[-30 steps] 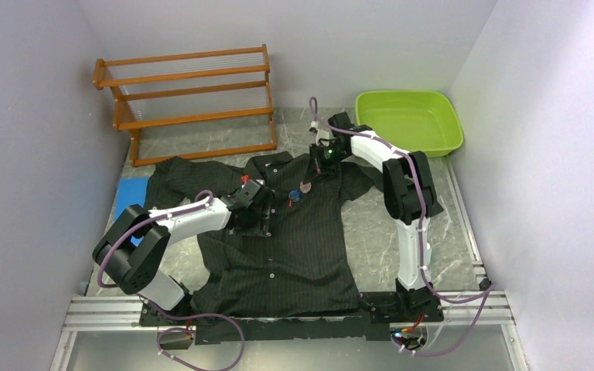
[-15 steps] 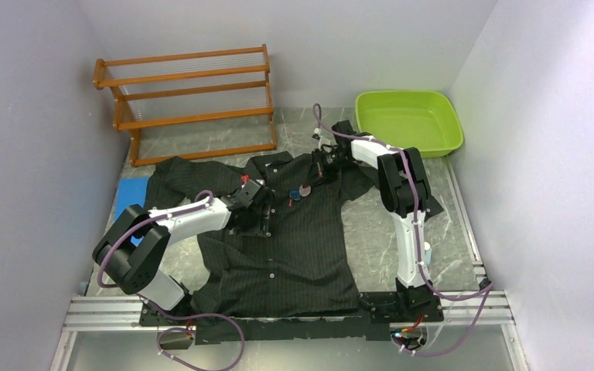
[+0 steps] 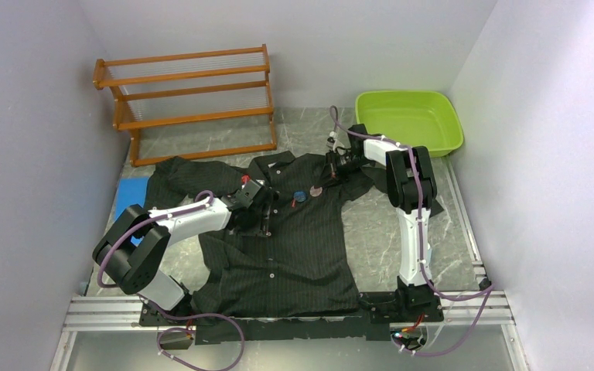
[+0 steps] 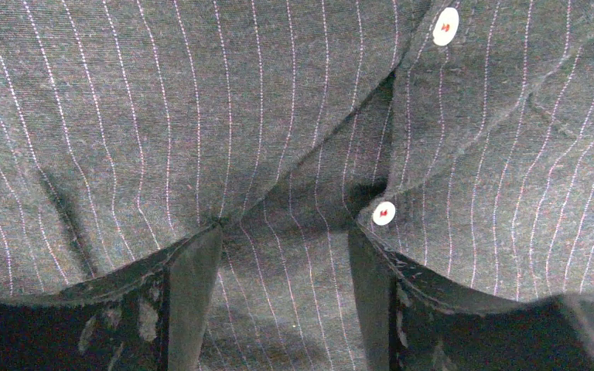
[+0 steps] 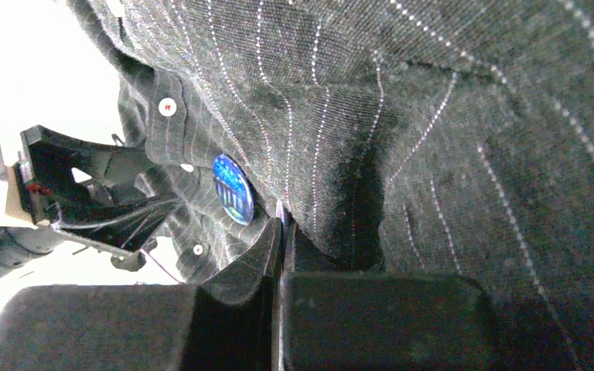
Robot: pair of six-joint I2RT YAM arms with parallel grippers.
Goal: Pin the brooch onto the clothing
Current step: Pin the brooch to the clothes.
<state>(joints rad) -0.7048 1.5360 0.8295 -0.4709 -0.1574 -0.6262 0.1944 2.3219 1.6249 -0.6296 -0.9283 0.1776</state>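
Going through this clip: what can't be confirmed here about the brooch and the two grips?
Pin and clasp of the brooch: hidden behind the clothing in the right wrist view; too small from above.
The right gripper is shut, but a fold hides its tips: pinched cloth unclear.
The left gripper stands open on the cloth; the brooch lies outside its view.

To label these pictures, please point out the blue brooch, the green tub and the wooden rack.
blue brooch [image 5: 232,189], right wrist view, middle of its face.
green tub [image 3: 410,124], top view, bare inner floor.
wooden rack [image 3: 193,90], top view, second rail from top.
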